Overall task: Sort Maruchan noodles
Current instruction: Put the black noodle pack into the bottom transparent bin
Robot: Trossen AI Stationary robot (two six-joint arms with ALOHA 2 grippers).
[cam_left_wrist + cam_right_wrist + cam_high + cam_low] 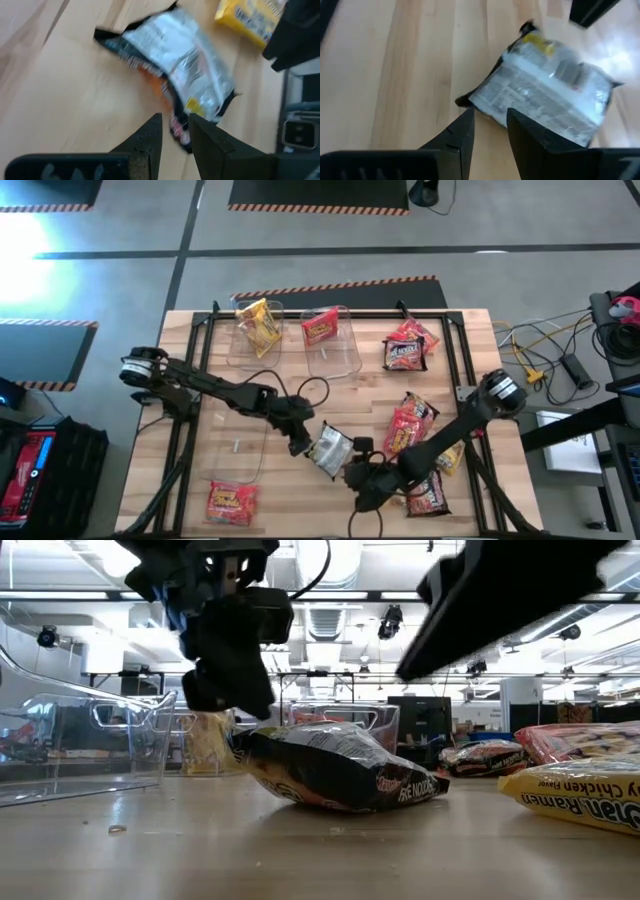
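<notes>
silver-backed dark crinkly ramen packet (329, 449) lies flat on the pale wood table (290, 500), front-centre, between both grippers, printed back up in the wrist views. left gripper (299, 446) sits just beside the packet's left edge; its fingers (150, 140) are a narrow slit apart w/ the packet's edge right at the tips, but can't tell if they actually pinch it. right gripper (352, 476) is at the packet's front-right corner, fingers (462, 132) also only slightly apart, tips at the packet's rim; grip can't be told either. low view shows the packet resting on the wood, dark printed side down, left gripper hanging by its left end.

other packets: yellow packet (258, 324) in the clear plastic bin (245, 345) at back left, red-orange packet (321, 328) in the clear plastic bin (335, 355) next to it. third clear bin (232, 442) at front left, under the left arm, w/ a red-orange packet (231, 503) just in front of it. loose pile of red and dark packets (409, 345) at back right, more red packets (410, 423) mid right, one red packet (430, 493) at front right by the right arm.
</notes>
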